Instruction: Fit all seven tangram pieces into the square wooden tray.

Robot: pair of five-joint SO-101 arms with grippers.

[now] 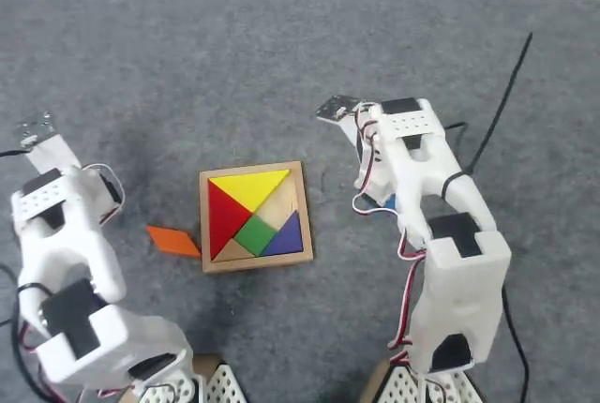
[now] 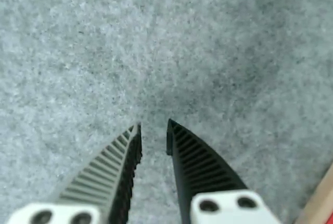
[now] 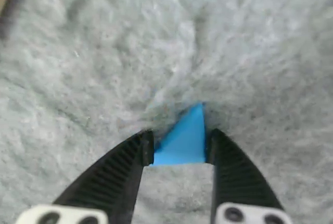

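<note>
The grey felt surface (image 1: 281, 66) covers the whole table. On it stand two white arms: the right arm (image 1: 441, 234) bends in on the far side of the tray from the left arm (image 1: 66, 262), which stays well away from the puzzle.

The square wooden tray (image 1: 203, 225) lies flat between the arms. Inside it a yellow triangle (image 1: 248, 187) fills the far side, with a red triangle (image 1: 223, 220) touching it along the side nearest the left arm. A green square (image 1: 254, 232) sits in the middle, and a purple triangle (image 1: 286, 234) takes the near corner toward the right arm. Two pale wood-coloured patches (image 1: 281, 201) remain among them; from this height I cannot tell whether they are plain wooden pieces or bare tray floor.

An orange parallelogram (image 1: 173, 239) lies on the felt just beside the tray's outer edge on the left arm's side.

The left gripper (image 2: 153, 127) hangs over bare felt, its jaws set narrow with a thin gap and nothing between them; a corner of the tray shows at the edge of its wrist view.

The right gripper (image 3: 179, 140) is down at the felt, well apart from the tray, its fingers (image 3: 130, 161) pressed against either side of a light blue triangle (image 3: 183, 139), which lies flat and points away from the wrist.
</note>
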